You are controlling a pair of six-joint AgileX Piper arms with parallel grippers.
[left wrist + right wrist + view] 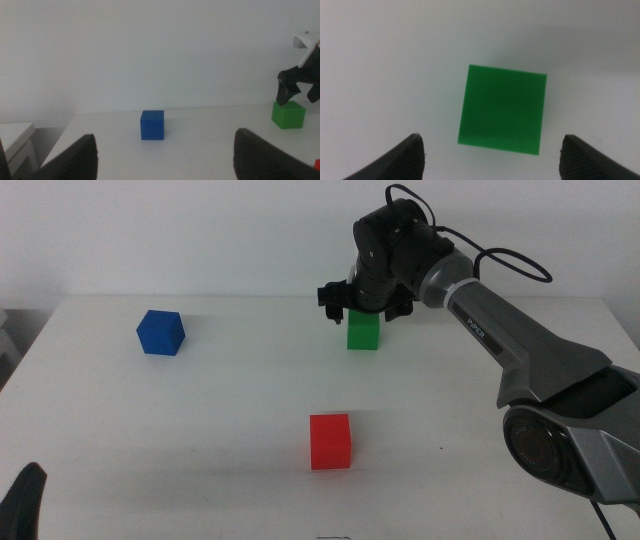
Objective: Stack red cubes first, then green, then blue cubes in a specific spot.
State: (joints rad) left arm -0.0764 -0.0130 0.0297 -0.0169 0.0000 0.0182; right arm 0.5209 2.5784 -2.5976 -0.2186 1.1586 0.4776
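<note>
So far nothing was stacked: your red cube [330, 441] sat alone near the front of the table [230, 410], the green cube [363, 331] farther back, the blue cube [161, 332] well apart on the left. Your right gripper [364, 306] hung just above the green cube, jaws spread wide, gripping nothing. Your left gripper [165, 155] waited raised at the front-left corner, also spread. Nothing blocked the way to the red cube.
</note>
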